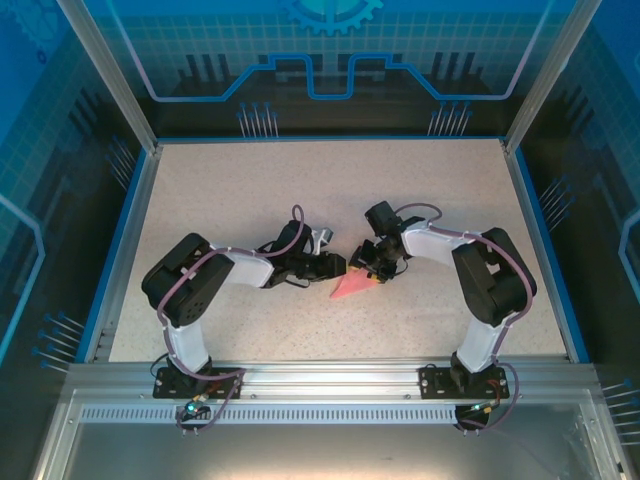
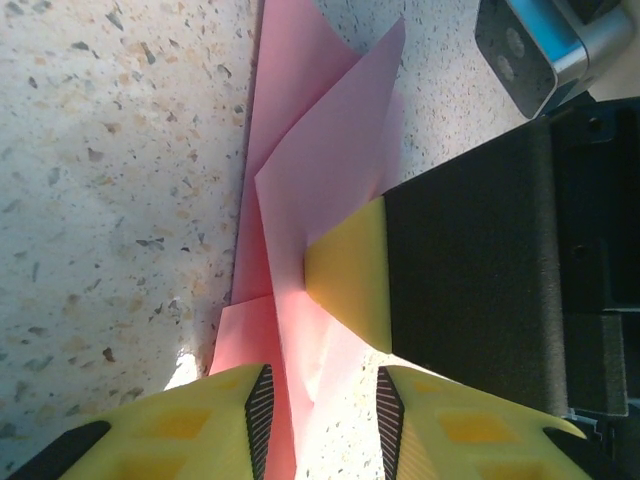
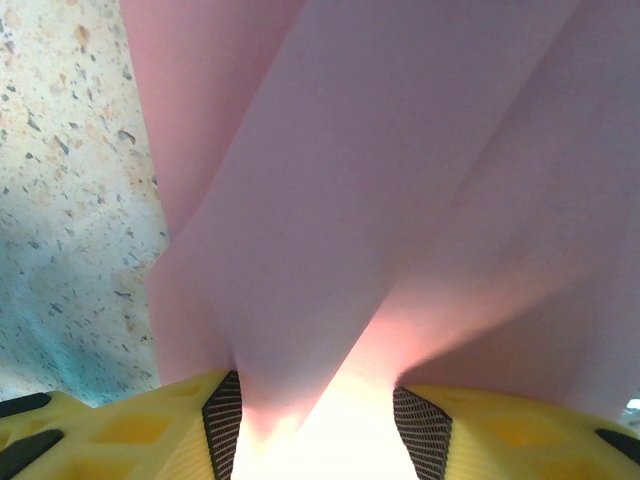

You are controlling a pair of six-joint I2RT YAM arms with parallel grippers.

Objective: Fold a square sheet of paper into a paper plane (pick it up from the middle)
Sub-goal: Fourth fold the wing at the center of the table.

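Paper plane (image 1: 350,288) on the table (image 1: 250,190); left gripper (image 2: 322,405) jaws stand slightly apart astride its fold; right gripper (image 3: 312,425) straddles it, grip unclear.

Left gripper (image 1: 336,266): held low, jaws parted.
Right gripper (image 1: 374,268): low, near the left one, jaws parted.
Arms: elbows bent, reaching inward.

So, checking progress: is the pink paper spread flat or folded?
Folded: the paper shows overlapping layers and lengthwise creases, narrowing to a point.
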